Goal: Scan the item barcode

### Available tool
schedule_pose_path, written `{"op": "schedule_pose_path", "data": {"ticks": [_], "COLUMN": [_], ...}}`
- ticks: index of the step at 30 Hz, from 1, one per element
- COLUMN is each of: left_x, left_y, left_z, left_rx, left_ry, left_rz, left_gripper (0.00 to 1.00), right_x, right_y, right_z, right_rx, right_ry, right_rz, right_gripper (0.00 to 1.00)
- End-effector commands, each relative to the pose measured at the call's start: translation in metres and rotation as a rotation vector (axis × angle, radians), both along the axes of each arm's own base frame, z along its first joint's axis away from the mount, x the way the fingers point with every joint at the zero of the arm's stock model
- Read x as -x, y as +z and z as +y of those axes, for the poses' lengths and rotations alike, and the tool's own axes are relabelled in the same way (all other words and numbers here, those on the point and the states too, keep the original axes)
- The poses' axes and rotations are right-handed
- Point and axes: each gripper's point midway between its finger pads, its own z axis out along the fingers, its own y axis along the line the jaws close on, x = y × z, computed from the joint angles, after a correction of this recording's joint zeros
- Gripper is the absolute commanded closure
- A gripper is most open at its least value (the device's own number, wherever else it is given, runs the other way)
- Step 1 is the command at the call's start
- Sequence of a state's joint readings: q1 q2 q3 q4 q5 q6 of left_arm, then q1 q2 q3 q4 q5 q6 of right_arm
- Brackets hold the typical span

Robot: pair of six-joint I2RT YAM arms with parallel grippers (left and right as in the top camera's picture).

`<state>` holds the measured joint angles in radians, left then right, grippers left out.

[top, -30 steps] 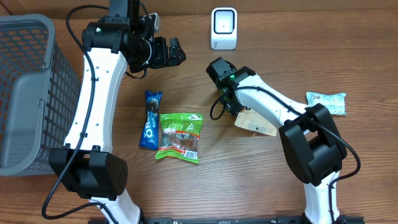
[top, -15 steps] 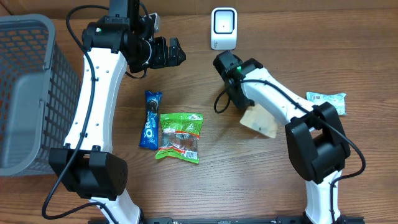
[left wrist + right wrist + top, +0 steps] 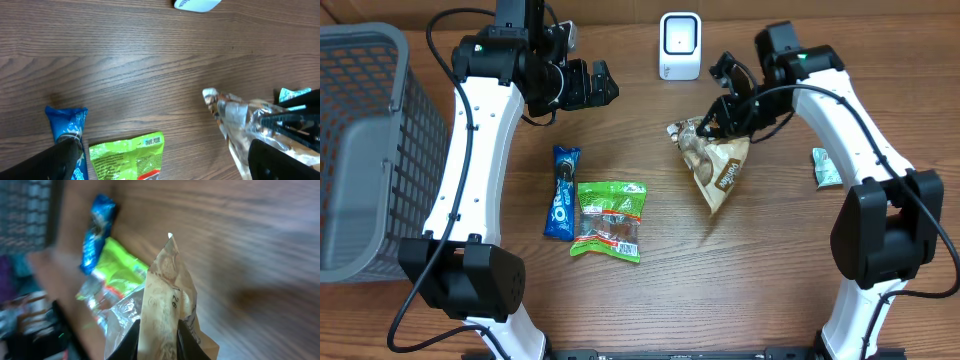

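Overhead view. Right gripper [image 3: 713,125]: fingers clamped on one end of the beige snack bag [image 3: 722,172], held at 5 o'clock of the scanner [image 3: 680,45] (free tip pointing toward 6 o'clock). Left gripper [image 3: 604,84]: fingers spread wide, empty, at 9 o'clock of the scanner.

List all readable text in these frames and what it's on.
"OREO": on the blue packet.
"26": on the top seal of the tan bag, in the right wrist view.
Too small or blurred to read: the dark print on the tan bag's front, the green packet's lettering and label, and the teal packet's white label.
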<state>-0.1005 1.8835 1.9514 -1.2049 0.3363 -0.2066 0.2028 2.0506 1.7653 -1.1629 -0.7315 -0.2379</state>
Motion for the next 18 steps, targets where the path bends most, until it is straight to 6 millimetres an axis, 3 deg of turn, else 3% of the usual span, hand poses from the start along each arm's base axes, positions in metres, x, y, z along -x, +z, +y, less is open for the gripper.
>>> {"op": "schedule_pose_path", "data": {"ticks": [1, 7, 18], "left_x": [-0.003, -0.003, -0.003], "left_y": [0.006, 0.006, 0.006], "left_z": [-0.002, -0.002, -0.002], "left_rx": [-0.005, -0.005, -0.005], "left_ry": [-0.010, -0.010, -0.010], "left_rz": [-0.022, -0.022, -0.022], "left_gripper": [0.00, 0.00, 0.00], "right_x": [0.024, 0.044, 0.039], "right_y": [0.018, -0.004, -0.013], "right_z": [0.018, 0.019, 0.015], "right_rx": [-0.203, -0.249, -0.204], "right_ry": [0.128, 0.192, 0.229], "right_rz": [-0.029, -0.024, -0.093], "right_gripper": [0.96, 0.96, 0.96]}}
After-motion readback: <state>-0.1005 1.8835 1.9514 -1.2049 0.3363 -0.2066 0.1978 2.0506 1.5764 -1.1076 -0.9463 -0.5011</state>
